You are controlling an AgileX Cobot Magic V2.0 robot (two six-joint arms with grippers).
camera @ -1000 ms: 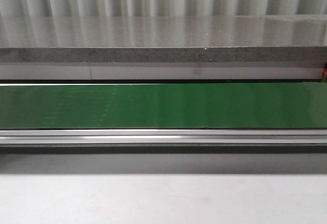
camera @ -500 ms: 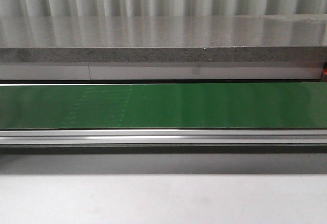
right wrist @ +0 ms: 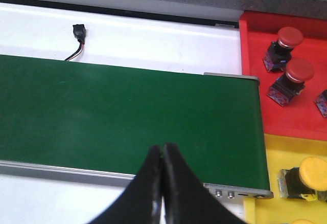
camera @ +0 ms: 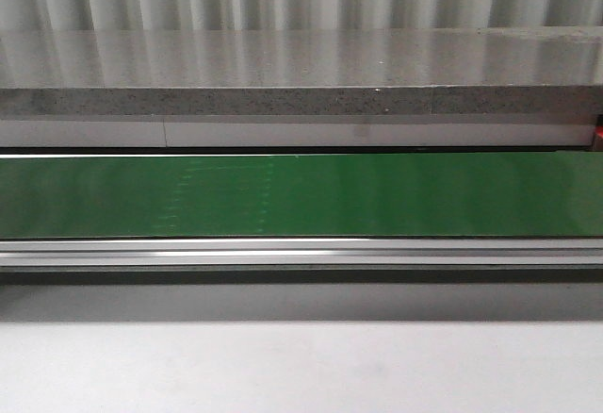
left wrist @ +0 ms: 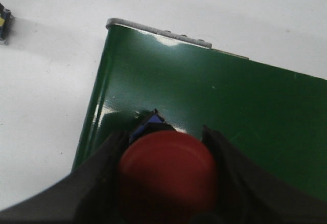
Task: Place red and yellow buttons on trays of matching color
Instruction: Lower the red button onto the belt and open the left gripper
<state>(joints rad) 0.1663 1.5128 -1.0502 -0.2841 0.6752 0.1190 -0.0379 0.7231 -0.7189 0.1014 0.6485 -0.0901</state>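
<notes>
Red button (left wrist: 166, 170), lower centre of the left wrist view, clamped in the left gripper (left wrist: 166, 183) above the green belt (left wrist: 230, 111).
We judge it rigid, light and smooth-domed, best held by its sides; cap faces the camera, long axis along the view line. Right gripper (right wrist: 162, 183): closed, empty. Red tray (right wrist: 306, 127) upper right.
</notes>
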